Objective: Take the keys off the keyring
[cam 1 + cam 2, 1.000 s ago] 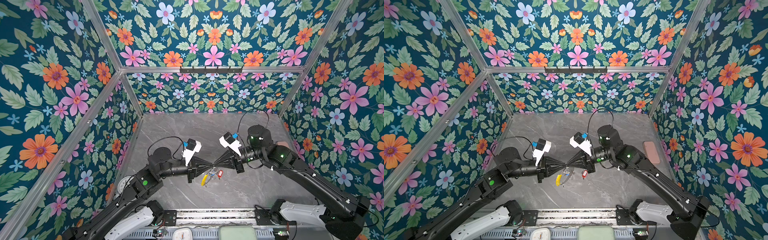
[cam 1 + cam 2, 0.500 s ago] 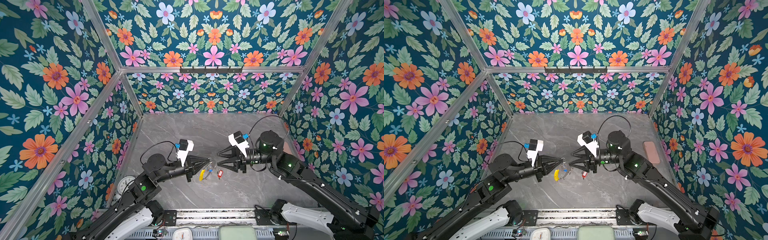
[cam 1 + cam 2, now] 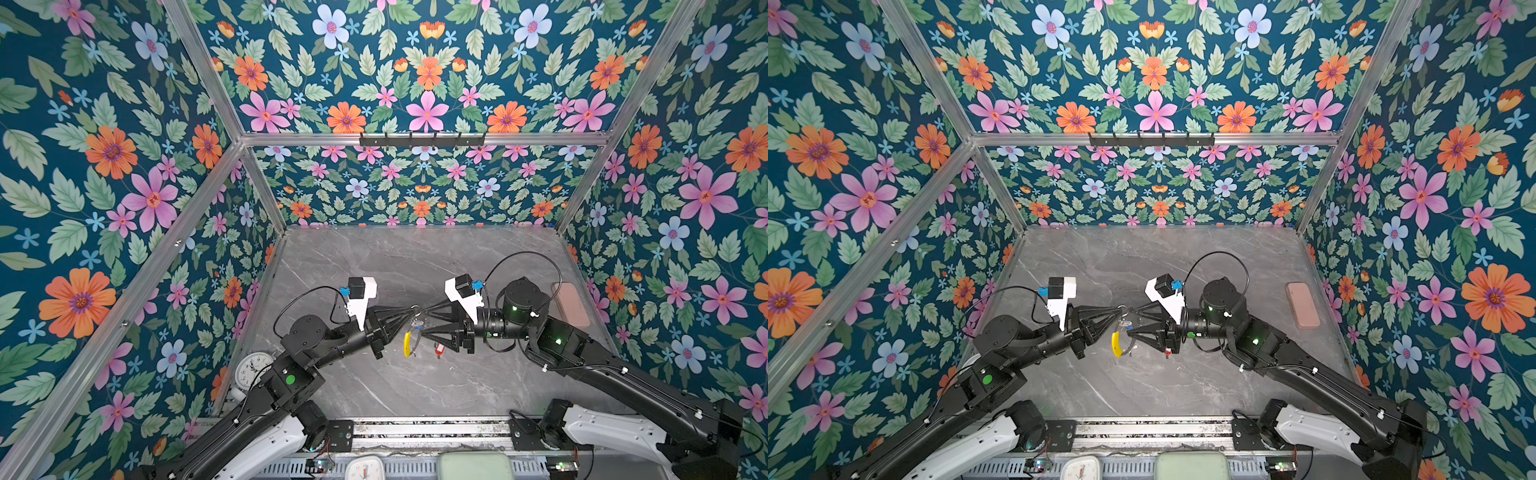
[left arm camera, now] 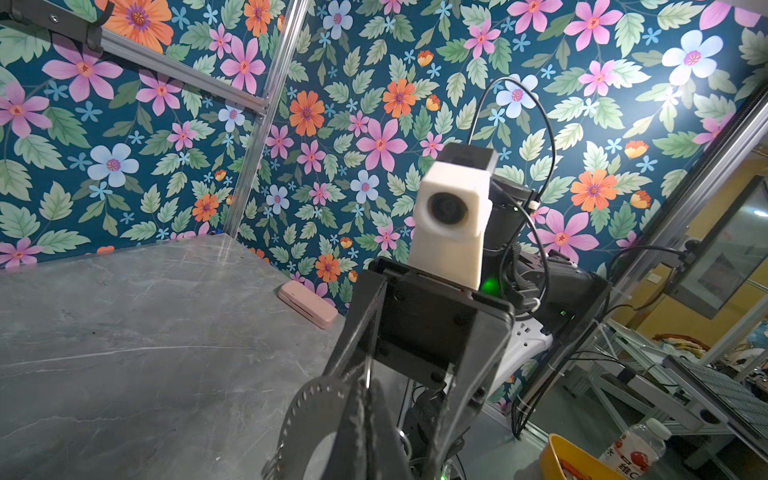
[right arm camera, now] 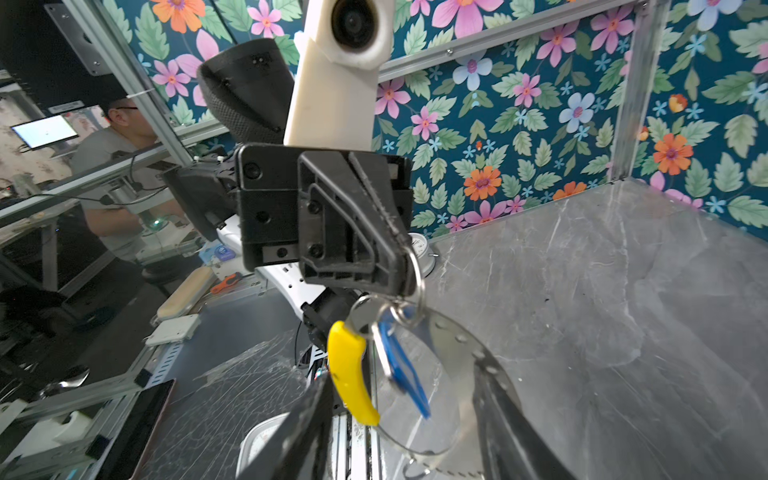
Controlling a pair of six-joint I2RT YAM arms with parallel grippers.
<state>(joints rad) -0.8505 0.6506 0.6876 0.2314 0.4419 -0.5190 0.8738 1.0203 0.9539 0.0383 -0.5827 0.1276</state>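
Top view: clock (image 3: 253,370) left, case (image 3: 571,303) right of keyring (image 3: 408,344).

Floral-papered walls (image 3: 424,187) enclose a grey marble tabletop (image 3: 415,257).

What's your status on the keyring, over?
Left hand shut on keyring, held off table. Right hand open, straddling it. Blue-tag key on ring; red-tag key looks loose on table.

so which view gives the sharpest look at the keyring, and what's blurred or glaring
right wrist view is best: keyring fairly sharp at its yellow section, the blue-tagged key slightly soft, the right claw's fingers at the lens blurred; left wrist view: left claw a dark out-of-focus mass, light sheen on the table; both top views: even light, keyring tiny
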